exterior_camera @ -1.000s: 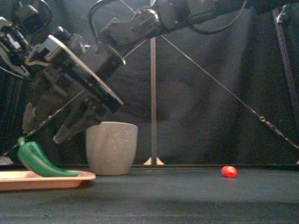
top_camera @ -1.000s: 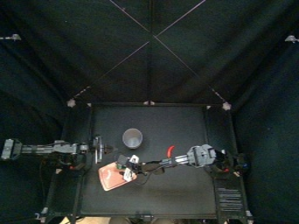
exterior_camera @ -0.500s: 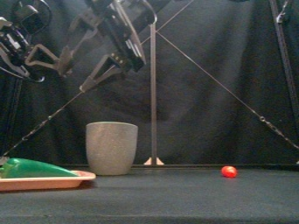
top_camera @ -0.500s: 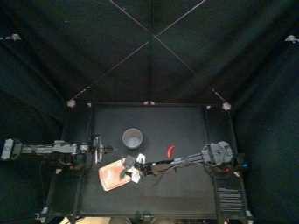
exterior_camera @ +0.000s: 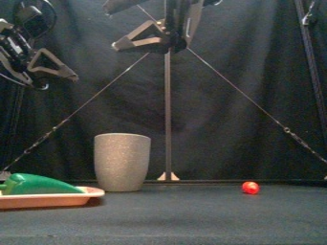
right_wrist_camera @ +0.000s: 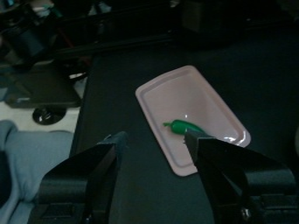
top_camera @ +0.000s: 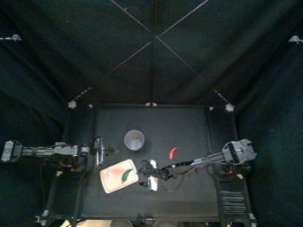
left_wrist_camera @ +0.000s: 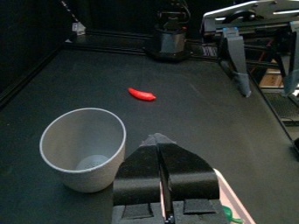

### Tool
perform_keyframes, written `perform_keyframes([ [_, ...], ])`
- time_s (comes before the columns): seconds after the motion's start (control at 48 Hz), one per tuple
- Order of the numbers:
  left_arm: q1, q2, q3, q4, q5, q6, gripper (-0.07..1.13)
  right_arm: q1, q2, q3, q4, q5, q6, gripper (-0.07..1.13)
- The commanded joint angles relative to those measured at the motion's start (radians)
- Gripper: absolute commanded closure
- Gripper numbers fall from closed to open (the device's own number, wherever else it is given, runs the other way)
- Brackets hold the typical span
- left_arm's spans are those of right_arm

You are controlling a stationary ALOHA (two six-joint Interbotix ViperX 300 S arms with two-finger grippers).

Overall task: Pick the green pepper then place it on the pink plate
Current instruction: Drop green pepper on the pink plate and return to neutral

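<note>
Top view first: green pepper (top_camera: pixel 116 177) lies on the pink plate (top_camera: pixel 124 168), right gripper (top_camera: pixel 144 174) spread and empty

Top view: the plate sits at the front left of the counter (top_camera: pixel 190 124), and the pepper lies inside it. The right arm reaches in from the right past the middle, with its gripper just beside the plate's right edge. A grey cup (top_camera: pixel 134 137) stands behind the plate. A small red toy (top_camera: pixel 169 152) lies to the cup's right, apart from both. The left arm rests along the left side, with the left gripper (top_camera: pixel 94 152) near the plate's back corner.

Front view: the pepper lies flat in the plate at the far left, its thin end pointing right. The cup stands upright just right of the plate, and the red toy is well apart, further right. The right gripper hangs high above with its jaws spread. The left gripper is high at the left edge.

Left wrist view: the left gripper's jaws are pressed together with nothing between them. The cup stands upright beside them, and the red toy lies beyond it.

Right wrist view: the jaws stand wide apart and hold nothing. The plate lies below between them, the pepper on it and clear of both jaws.
</note>
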Motion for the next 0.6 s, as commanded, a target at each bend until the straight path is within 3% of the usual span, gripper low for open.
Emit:
perform_keyframes([
  [0.021, 0.002, 0.005, -0.021, 0.000, -0.009, 0.003, 0.95, -0.037, -0.100, 0.074, -0.015, -0.075, 0.000, 0.14],
  [0.417, 0.009, 0.003, -0.017, 0.014, -0.014, 0.003, 0.95, -0.259, -0.299, 0.397, -0.031, -0.462, -0.009, 0.14],
  [0.604, 0.011, 0.003, -0.015, 0.014, -0.014, 0.003, 0.95, -0.310, -0.354, 0.482, -0.025, -0.586, -0.066, 0.15],
])
